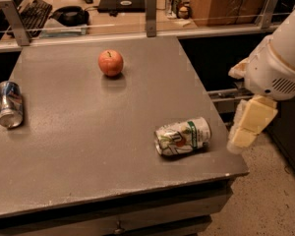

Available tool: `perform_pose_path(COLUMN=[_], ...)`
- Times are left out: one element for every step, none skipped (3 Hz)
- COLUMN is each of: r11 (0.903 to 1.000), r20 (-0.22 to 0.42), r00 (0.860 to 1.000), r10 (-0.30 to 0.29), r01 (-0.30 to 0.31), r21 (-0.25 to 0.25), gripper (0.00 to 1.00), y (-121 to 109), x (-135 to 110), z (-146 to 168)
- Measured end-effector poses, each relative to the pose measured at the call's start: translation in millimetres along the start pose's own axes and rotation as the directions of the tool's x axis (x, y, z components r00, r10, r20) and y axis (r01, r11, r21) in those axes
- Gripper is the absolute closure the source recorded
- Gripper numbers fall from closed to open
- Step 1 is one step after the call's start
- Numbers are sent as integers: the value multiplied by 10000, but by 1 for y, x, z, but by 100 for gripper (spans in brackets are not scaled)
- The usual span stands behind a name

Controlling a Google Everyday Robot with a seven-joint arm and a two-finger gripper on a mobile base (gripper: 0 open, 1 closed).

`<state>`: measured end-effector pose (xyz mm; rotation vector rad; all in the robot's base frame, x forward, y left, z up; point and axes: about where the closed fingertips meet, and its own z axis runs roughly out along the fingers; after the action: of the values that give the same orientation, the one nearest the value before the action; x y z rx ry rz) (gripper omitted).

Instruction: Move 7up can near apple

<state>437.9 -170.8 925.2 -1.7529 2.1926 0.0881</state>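
I see 7up can point(182, 136) on its side near worktop point(88, 151) front-right edge, well apart from apple point(110, 63) toward back. Open worktop between them. Gripper point(245, 131) off right edge, near can; spread or pressed together, can't tell. Blue can point(10, 110) at left edge.

Grey table point(78, 151) on speckled floor point(265, 200); behind a railing point(150, 14), a desk point(137, 22) with keyboard point(33, 11) and laptop point(122, 4)

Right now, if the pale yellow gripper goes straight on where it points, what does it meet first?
Probably the 7up can or the table's edge; the gripper hangs off the grey table's right edge, pointing down. Depth is unclear, so it might meet the speckled floor instead.
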Motion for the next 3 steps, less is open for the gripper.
perform_pose_path(r11=[9987, 9938, 9896], r20=[550, 1179, 1560], r00=[9982, 9912, 9848], r10=[-222, -603, -760], r01=[247, 707, 936], r21=[-446, -861, -1088], gripper=[0, 0, 0], y=[10, 24, 27], x=[-19, -36, -42], z=[27, 57, 84])
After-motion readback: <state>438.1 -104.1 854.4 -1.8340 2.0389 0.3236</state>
